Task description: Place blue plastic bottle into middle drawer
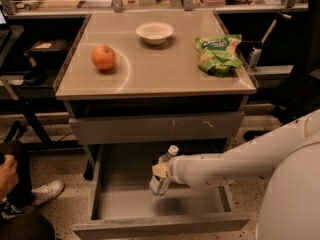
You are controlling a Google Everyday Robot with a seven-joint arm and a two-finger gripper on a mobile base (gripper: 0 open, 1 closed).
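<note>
The blue plastic bottle [161,180], clear with a white cap, hangs tilted over the open middle drawer [125,204], cap pointing up and to the right. My gripper [162,171] reaches in from the right on its white arm. It is shut on the bottle's middle and holds it above the drawer's smooth grey inside. The drawer is pulled out towards the camera, its plain front [160,227] nearest.
On the tabletop [165,76] sit an orange fruit [103,57], a white bowl [155,32] and a green chip bag [218,54]. A scratched grey drawer front [157,127] is shut above. A person's hand [6,174] and shoe [44,192] are at the left.
</note>
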